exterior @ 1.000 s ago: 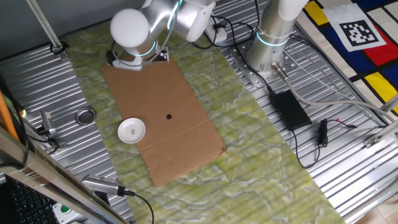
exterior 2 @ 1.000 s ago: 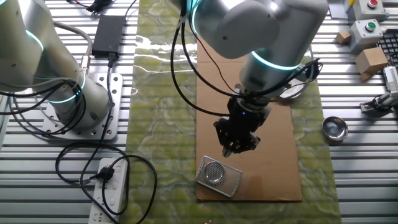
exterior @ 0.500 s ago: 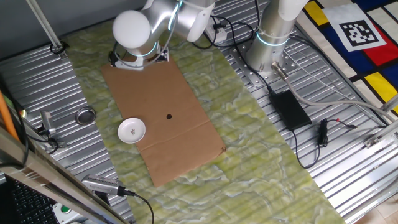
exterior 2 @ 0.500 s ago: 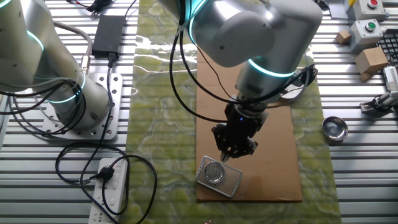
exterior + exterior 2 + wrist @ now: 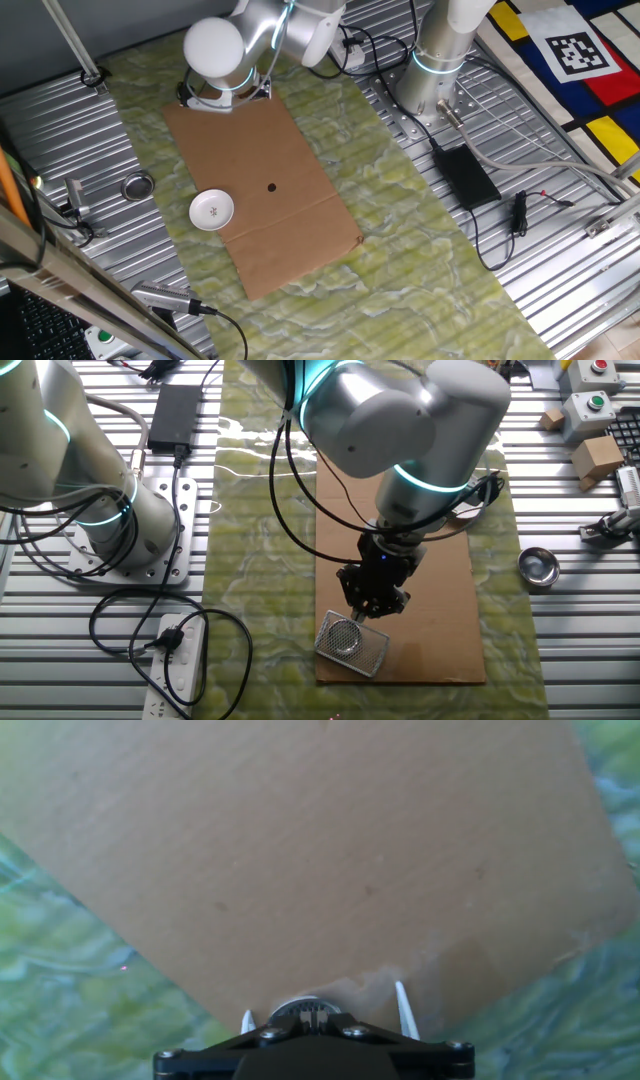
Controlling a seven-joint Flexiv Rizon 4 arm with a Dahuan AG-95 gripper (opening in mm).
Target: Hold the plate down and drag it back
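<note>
The plate (image 5: 212, 209) sits untouched on the cardboard sheet (image 5: 262, 190), on its edge nearest the grey metal ring (image 5: 137, 186) on the table (image 5: 90, 130); that ring isn't the target. The tool (image 5: 373, 604) hangs over one end of the sheet, close to the mesh box (image 5: 352, 641), well apart from the plate. In the hand view only bare cardboard shows ahead of the tool (image 5: 322, 1008), two white tips visible, a round metal piece between them; how far apart the jaws stand I cannot tell from here. Key relation: the plate lies about midway along the sheet's long axis from the tool, and toward one side edge, so my read is the arm needs to travel along the sheet, then come down onto the plate centre before any drag. Press step not yet begun.
</note>
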